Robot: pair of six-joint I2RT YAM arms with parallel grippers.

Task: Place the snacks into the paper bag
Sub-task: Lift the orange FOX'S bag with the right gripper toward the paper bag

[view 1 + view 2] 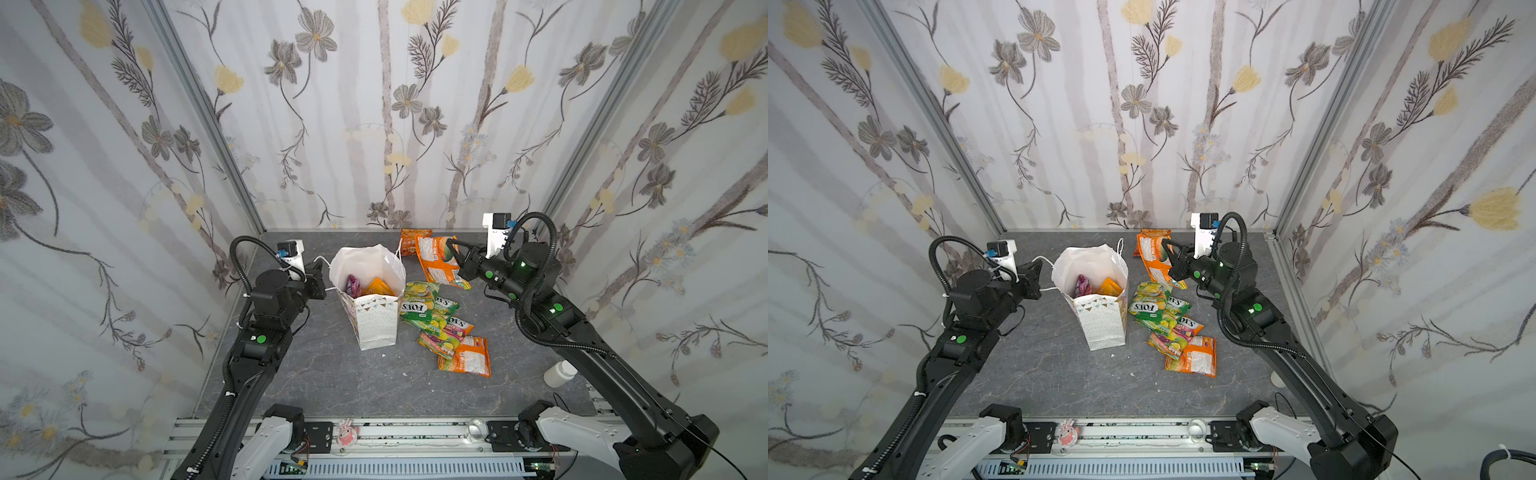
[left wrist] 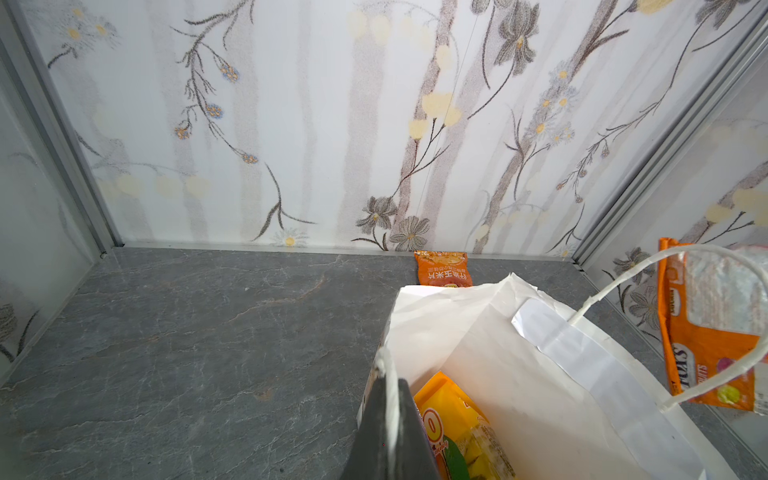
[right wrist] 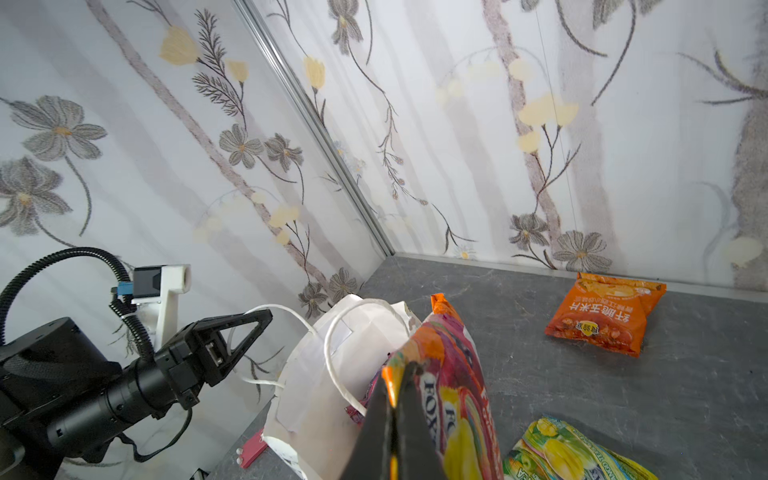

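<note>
Where the alu rail (image 1: 415,432) runs along the front edge, a small pink figure (image 1: 347,432) sits on it. A white bottle (image 1: 560,372) lies on the grey tabletop (image 1: 311,382) just beside the R arm.

Next back, loose snacks lie in an overlapping row R of the paper bag (image 1: 376,328). The near orange pkt (image 1: 471,359) is at the front, then green-yellow FOX'S pkts (image 1: 419,305) reach up to the bag's side; can't tell if they touch it.

The bag stands upright, mouth open. Inside show a purple-pink pkt (image 1: 353,284) and a yellow-orange pkt (image 1: 379,286).

The L gripper (image 1: 319,272) is level w/ the bag's mouth on its L side, jaws clamped on the bag's cord handle (image 2: 390,399). The left wrist view shows the cord pinched btwn the fingers, w/ the bag opening right beyond them.

The R gripper (image 1: 452,245) is further back, R of the bag. It's clenched on the edge of the held orange FOX'S pkt (image 1: 436,262), which looks lifted off the table. That pkt is just beside the bag's far R rim, not over the mouth.

Farthest, the far orange pkt (image 1: 413,242) lies flat by the back wall (image 1: 374,166), behind the bag.
</note>
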